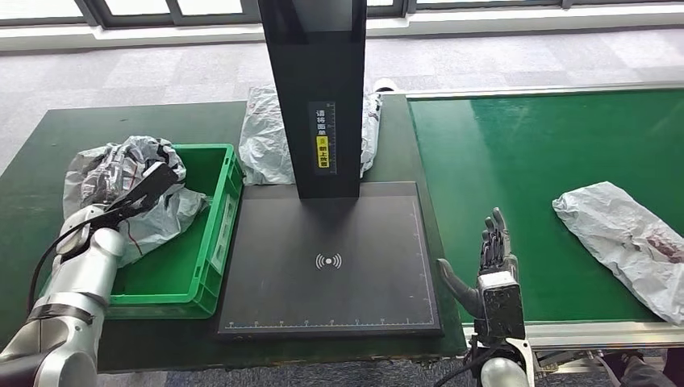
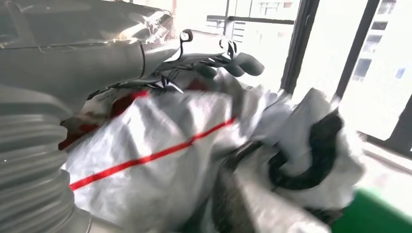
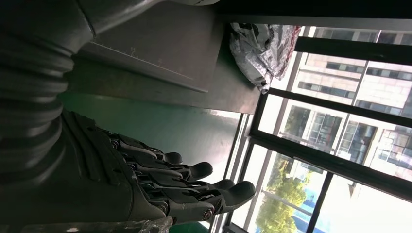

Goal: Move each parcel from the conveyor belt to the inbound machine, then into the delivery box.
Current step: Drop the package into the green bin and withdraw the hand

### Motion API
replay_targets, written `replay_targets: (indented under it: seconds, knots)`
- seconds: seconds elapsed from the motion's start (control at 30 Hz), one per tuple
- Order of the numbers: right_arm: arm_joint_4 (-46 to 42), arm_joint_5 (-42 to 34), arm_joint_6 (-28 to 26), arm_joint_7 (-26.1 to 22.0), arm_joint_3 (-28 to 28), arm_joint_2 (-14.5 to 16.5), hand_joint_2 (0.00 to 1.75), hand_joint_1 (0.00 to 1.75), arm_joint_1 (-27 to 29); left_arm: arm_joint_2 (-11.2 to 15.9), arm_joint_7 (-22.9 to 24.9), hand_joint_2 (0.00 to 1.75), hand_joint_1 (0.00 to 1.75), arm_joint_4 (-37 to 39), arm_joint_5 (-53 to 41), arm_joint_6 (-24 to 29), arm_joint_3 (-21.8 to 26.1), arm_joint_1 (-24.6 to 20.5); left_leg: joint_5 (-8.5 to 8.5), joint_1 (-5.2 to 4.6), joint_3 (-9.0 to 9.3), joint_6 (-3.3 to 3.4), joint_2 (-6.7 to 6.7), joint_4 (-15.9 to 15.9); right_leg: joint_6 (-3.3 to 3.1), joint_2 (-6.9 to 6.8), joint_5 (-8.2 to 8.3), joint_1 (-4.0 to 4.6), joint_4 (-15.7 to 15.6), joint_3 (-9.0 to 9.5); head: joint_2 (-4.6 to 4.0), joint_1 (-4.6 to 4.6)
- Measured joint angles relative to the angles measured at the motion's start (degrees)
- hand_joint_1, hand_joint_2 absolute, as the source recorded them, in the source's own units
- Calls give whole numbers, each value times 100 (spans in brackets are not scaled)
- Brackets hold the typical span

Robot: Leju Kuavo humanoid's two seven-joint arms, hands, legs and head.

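The left hand [image 1: 153,184] grips a crumpled grey plastic parcel [image 1: 121,173] with a red stripe, held over the far left corner of the green delivery box [image 1: 214,242]; part of the bag hangs past the box's left rim and part droops inside. In the left wrist view the fingers [image 2: 233,60] curl over the top of the bag's folds. Right of that hand lies the box's right wall, which sits just beside the black inbound machine's flat plate [image 1: 331,258], whose dark upright post [image 1: 319,97] rises at the plate's far edge. A second grey parcel [image 1: 262,137] lies behind the post, beyond the plate. The right hand [image 1: 492,258] holds nothing, fingers straight and apart, thumb out toward the plate, poised over the near left edge of the green conveyor belt [image 1: 524,153], close to the plate's right edge. Well to that hand's right, a third grey parcel [image 1: 629,242] lies flat on the belt near its silver front rail [image 1: 581,330], with bare green belt between hand and parcel.
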Motion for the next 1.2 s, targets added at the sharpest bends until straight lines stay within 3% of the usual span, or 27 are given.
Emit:
replay_targets:
  seconds: [0.13, 0.17, 0.27, 0.3, 0.43, 0.57, 0.7, 0.77, 0.9, 1.07, 1.2]
  knots:
    - [-18, 33, 2, 96, 0, 0, 175, 0, 31, -132, -429, 175, 0, -764, 1237, 743, -56, 109, -1, 1, -3, 1, -1, 1, 1, 4, 1, 1, 0, -2, 1, -1]
    - [-20, 37, -1, 97, 0, 0, 175, 0, 35, -148, -412, 131, 0, -970, 1403, 831, -90, 139, -1, 0, -3, 1, -3, 0, 1, 3, 1, 1, 0, -2, 1, -1]
    - [-34, 44, -15, 97, 0, 0, 44, 0, 46, -180, -450, 0, 0, -1425, 1726, 1079, -160, 221, -2, 1, -4, 1, -5, 0, 1, 2, 0, 2, 0, -2, 0, 0]
    - [-39, 48, -26, 97, 0, 0, 0, 0, 47, -193, -524, 0, 0, -1548, 1862, 1231, -168, 252, -2, 1, -4, 1, -3, 0, 1, 3, 0, 2, 0, -2, 0, 0]
    - [-44, 71, -90, 123, 0, 0, 0, 0, 46, -229, -803, 0, 0, -1956, 2225, 2047, -184, 363, -2, 1, -3, 2, -2, 0, 1, 3, 0, 1, 0, -1, 0, 1]
    - [-50, 145, -116, 156, 0, 0, 0, 0, 49, -230, -760, 0, 0, -2167, 2102, 2446, -244, 480, -1, 0, -3, 2, -10, 0, 2, -3, 0, 1, 0, 1, 0, -1]
    - [-70, 243, -174, 157, 0, 0, 0, 0, 58, -247, -831, 175, 0, -2279, 2212, 2271, -341, 565, -1, 0, -3, 2, -9, 1, 2, -2, 0, 1, -1, 0, 0, 0]
    - [-84, 366, -231, 157, 0, 0, 0, 0, 60, -309, -952, 175, 0, -2367, 2479, 1804, -443, 617, -1, 0, -2, 2, -12, 2, 2, -5, 0, 0, -1, 1, 0, -2]
    - [-117, 561, -276, 160, 0, 0, 175, 0, 55, -554, -1112, 175, 0, -2588, 3005, 1059, -749, 798, -4, -2, -3, 6, -12, 3, 3, -9, 0, -2, -2, 5, 0, 1]
    - [-121, 845, -123, 154, 15, 31, 175, 0, -31, -1044, -1533, 175, 0, -3058, 4546, -343, -1253, 1341, -11, -10, -3, 15, -7, 3, 7, -6, -3, -10, -4, 5, 0, -1]
    - [-96, 894, -67, 140, 61, 121, 175, 0, -239, -1421, -1652, 175, 0, -3267, 4844, -467, -1868, 1783, -11, -10, -9, 16, -17, 5, 11, -11, -5, -10, -4, 6, 0, 1]
